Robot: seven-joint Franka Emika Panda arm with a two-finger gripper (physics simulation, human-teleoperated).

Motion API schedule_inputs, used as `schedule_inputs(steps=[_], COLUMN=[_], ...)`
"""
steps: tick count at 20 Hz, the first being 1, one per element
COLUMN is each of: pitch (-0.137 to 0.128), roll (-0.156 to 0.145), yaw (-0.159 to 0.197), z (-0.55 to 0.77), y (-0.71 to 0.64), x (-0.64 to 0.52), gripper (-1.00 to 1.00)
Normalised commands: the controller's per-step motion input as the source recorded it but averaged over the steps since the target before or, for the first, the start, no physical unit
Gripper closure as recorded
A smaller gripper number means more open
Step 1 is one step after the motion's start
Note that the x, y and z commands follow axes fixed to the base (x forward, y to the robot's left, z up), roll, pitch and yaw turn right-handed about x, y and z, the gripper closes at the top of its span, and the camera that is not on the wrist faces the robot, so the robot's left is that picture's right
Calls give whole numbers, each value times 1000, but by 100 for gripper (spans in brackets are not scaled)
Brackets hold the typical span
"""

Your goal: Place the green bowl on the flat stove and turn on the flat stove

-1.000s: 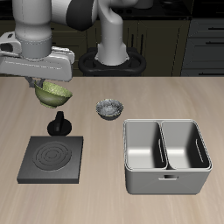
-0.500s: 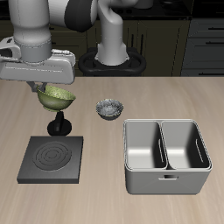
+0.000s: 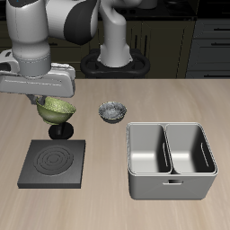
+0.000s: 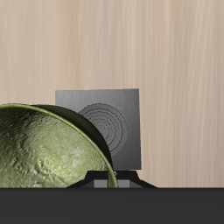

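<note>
Above the flat stove's [image 3: 55,162] knob, the green bowl [image 3: 56,110] clamped in the hand [image 3: 45,103], now lower and nearer.

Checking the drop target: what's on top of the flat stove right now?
Nothing rests on the flat stove; its ring marks show bare in both views. The green bowl hangs in the gripper above the stove's back edge, hiding the top of the knob. The fingers themselves are in view.
</note>
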Motion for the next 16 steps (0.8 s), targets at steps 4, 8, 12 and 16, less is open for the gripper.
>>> schedule_inputs(steps=[4,8,12,16], pitch=[9,7,13,22], roll=[4,6,4,-1], yaw=[14,7,11,-17], z=[-242,-158,-257,-257], y=[12,54,94,22], x=[42,17,12,1], gripper=[100,100,100,100])
